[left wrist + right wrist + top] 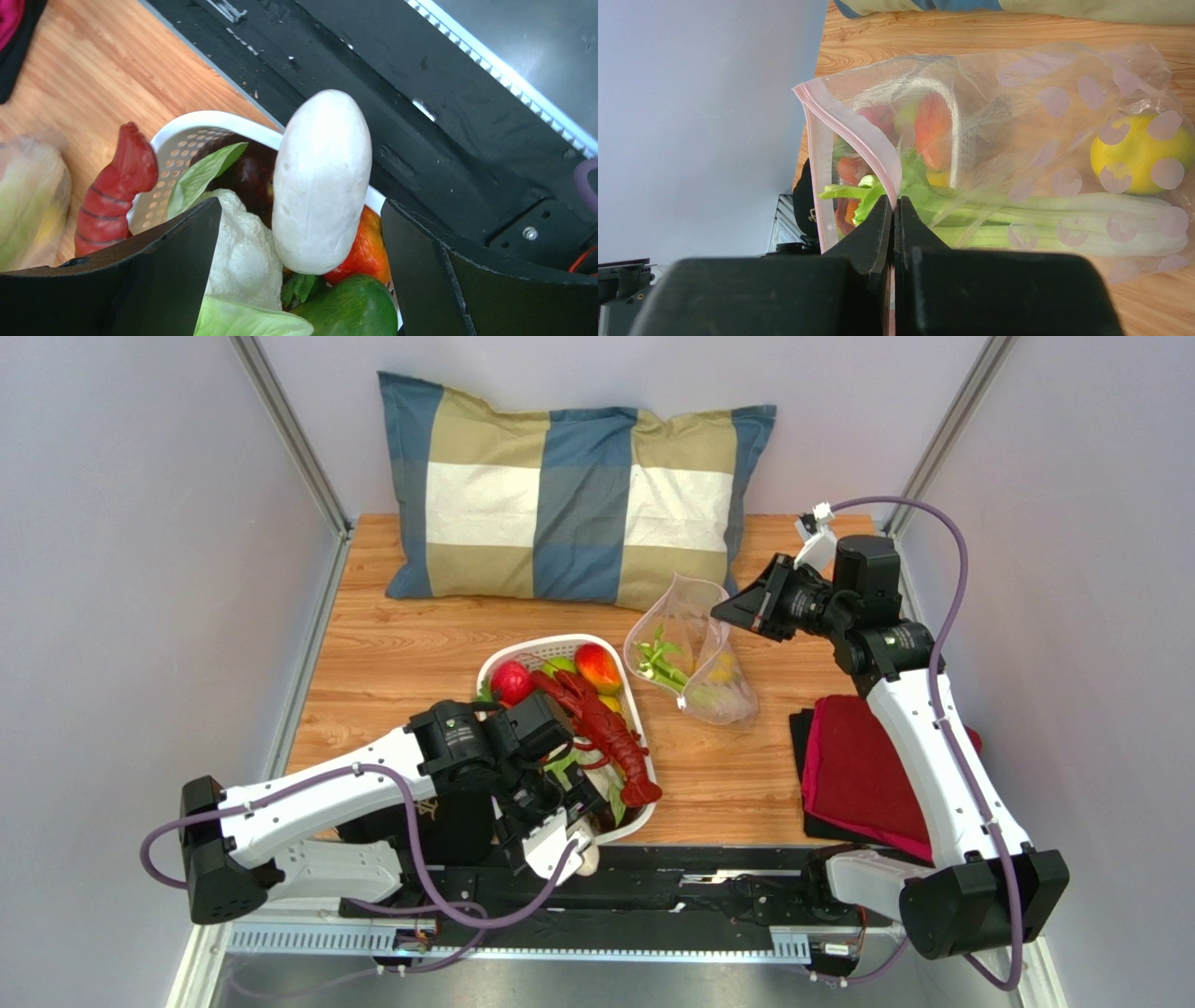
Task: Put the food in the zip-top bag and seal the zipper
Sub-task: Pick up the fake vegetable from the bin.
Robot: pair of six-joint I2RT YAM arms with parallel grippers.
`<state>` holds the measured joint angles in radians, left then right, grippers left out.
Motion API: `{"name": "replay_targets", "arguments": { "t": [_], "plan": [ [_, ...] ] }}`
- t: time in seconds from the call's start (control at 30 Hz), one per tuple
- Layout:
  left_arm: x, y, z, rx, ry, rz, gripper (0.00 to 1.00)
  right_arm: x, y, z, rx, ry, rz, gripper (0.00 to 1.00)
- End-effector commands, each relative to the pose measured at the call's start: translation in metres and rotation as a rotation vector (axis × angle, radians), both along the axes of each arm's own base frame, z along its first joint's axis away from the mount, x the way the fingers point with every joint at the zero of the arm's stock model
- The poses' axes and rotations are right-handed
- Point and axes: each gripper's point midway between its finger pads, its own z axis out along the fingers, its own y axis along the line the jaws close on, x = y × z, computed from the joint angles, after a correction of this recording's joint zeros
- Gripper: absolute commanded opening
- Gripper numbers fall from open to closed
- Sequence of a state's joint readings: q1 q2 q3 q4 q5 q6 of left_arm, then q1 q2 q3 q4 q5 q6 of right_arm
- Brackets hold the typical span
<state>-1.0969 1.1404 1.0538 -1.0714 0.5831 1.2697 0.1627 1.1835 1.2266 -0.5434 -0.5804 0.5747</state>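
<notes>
Wood bench (407, 644): pale grey walls around; checked pillow (575, 483) along far edge, red cloth (870, 756) by right edge.
Zip-top bag (694, 665): right of centre, green stalk (1053, 217) inside.
Right gripper (894, 206): I read it clamped on the zipper (843, 126).
Left gripper (302, 217): jaws apart over basket (189, 122) at near edge, white mushroom (323, 175) between them.

We see a robot lab test cell: pale panel walls (140, 546) in metal framing (295, 434) box in a wooden tabletop (407, 658), with a black mounting rail (701, 875) along its near edge.
</notes>
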Motion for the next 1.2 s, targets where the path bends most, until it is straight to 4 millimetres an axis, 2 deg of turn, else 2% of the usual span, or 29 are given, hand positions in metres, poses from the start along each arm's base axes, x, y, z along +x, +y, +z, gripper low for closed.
{"name": "replay_targets", "arguments": {
  "t": [0.0, 0.07, 0.23, 0.47, 0.57, 0.77, 0.87, 0.9, 0.93, 1.0, 1.03, 1.1, 1.13, 1.17],
  "plan": [
    [-0.010, 0.007, -0.011, 0.012, -0.050, -0.154, 0.92, -0.004, -0.001, 0.017, -0.008, -0.057, 0.005, 0.00],
    [-0.016, 0.007, -0.018, 0.031, -0.045, -0.177, 0.93, -0.006, -0.001, 0.017, -0.012, -0.059, 0.007, 0.00],
    [-0.015, 0.000, -0.034, 0.065, -0.037, -0.163, 0.91, -0.007, -0.002, 0.014, -0.017, -0.053, 0.006, 0.00],
    [-0.018, -0.002, -0.036, 0.061, -0.014, -0.168, 0.86, -0.006, -0.003, 0.012, -0.025, -0.054, 0.008, 0.00],
    [-0.019, -0.002, -0.036, 0.065, -0.008, -0.175, 0.77, -0.006, -0.003, 0.012, -0.028, -0.056, 0.009, 0.00],
    [-0.020, 0.001, -0.026, 0.032, -0.029, -0.178, 0.48, -0.008, -0.003, 0.010, -0.033, -0.055, 0.008, 0.00],
    [-0.027, 0.006, 0.003, -0.027, -0.025, -0.179, 0.43, -0.008, -0.003, 0.010, -0.031, -0.053, 0.011, 0.00],
    [-0.033, 0.013, 0.012, -0.028, -0.010, -0.178, 0.43, -0.008, -0.002, 0.010, -0.031, -0.051, 0.016, 0.00],
    [-0.036, 0.010, 0.036, -0.069, 0.001, -0.162, 0.43, -0.007, -0.002, 0.010, -0.031, -0.052, 0.016, 0.00],
    [-0.042, 0.017, 0.056, -0.076, 0.024, -0.147, 0.42, -0.008, -0.001, 0.008, -0.026, -0.047, 0.022, 0.00],
    [-0.042, 0.013, 0.081, -0.121, 0.027, -0.117, 0.42, -0.008, -0.001, 0.008, -0.024, -0.046, 0.022, 0.00],
    [-0.040, 0.007, 0.103, -0.153, 0.038, -0.075, 0.39, -0.009, 0.000, 0.006, -0.020, -0.041, 0.029, 0.00],
    [-0.035, 0.001, 0.125, -0.200, 0.035, -0.038, 0.38, -0.009, -0.001, 0.007, -0.021, -0.047, 0.028, 0.00],
    [-0.030, -0.005, 0.137, -0.225, 0.044, -0.002, 0.38, -0.009, 0.000, 0.006, -0.019, -0.044, 0.029, 0.00]
  ]
}}
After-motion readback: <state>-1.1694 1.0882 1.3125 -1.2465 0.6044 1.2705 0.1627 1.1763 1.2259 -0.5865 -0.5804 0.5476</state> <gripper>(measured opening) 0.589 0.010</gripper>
